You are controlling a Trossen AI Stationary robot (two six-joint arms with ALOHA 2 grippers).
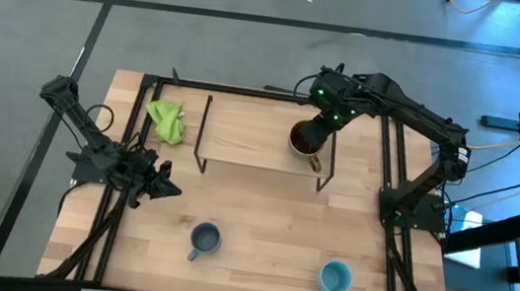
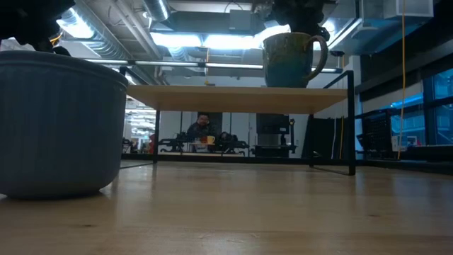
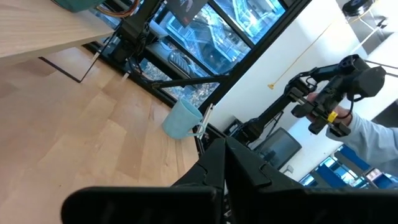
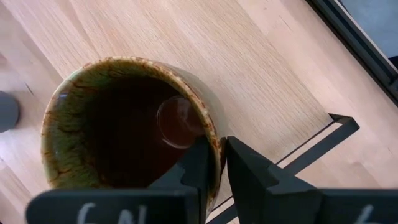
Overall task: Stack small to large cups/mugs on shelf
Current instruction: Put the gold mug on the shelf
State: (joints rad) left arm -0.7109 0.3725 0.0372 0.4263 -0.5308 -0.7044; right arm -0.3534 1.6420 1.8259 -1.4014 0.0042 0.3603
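Note:
The brown-olive mug (image 1: 304,141) stands upright at the right end of the light-wood shelf (image 1: 251,137); the low view (image 2: 290,60) also shows it there. My right gripper (image 4: 217,163) comes down on it from above and is shut on its rim. The small grey-blue mug (image 1: 205,240) and the sky-blue mug (image 1: 334,278) stand on their bases on the tabletop nearer the front edge. My left gripper (image 1: 163,187) is shut and empty, left of the shelf's near edge. It also shows in the left wrist view (image 3: 224,158). My right gripper pinches the mug's wall at the rim (image 4: 214,142), one finger inside the mug and one outside. The fingers point down from above. The mug is upright, mouth up, and its base (image 2: 289,84) looks set on the shelf board.
A crumpled green cloth (image 1: 167,120) lies on the table left of the shelf. The table's black frame rails (image 1: 391,172) run along its edges. A person's sleeved arm (image 3: 373,134) holding a device shows beyond the table.

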